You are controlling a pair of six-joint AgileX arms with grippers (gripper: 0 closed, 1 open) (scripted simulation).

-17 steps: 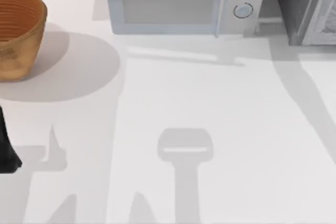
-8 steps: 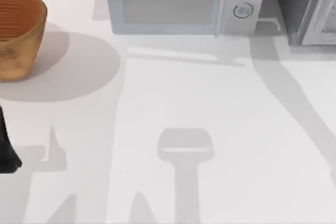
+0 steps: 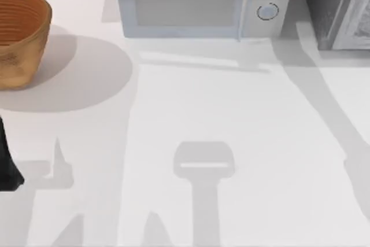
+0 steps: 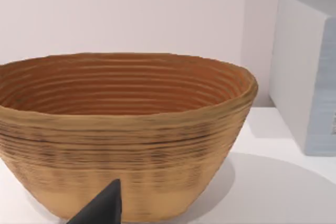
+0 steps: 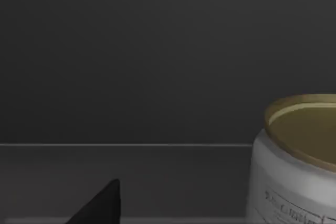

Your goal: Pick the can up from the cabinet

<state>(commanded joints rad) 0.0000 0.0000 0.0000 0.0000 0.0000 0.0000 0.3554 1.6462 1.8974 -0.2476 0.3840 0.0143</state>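
A: Can — stands upright inside the cabinet, on its dark floor, gold lid up, pale body with a printed label. You see it from the right wrist view, off to one side of the frame rather than centred.

B: Right gripper?

A: One dark fingertip shows to the left of the can, not touching it. You cannot tell whether the jaws are spread or pressed together.

B: Left arm?

A: Parked at the worktop's left edge, looking at the woven basket beside the microwave. Jaw state there cannot be told either; a single tip shows.

B: So the step in hand?

A: Approach, by my reading. Shift the right wrist sideways until the can sits centred, confirm the jaws are wide before closing in, take the body below the lid rim, level. Mind the cabinet wall and door panel when you draw back.
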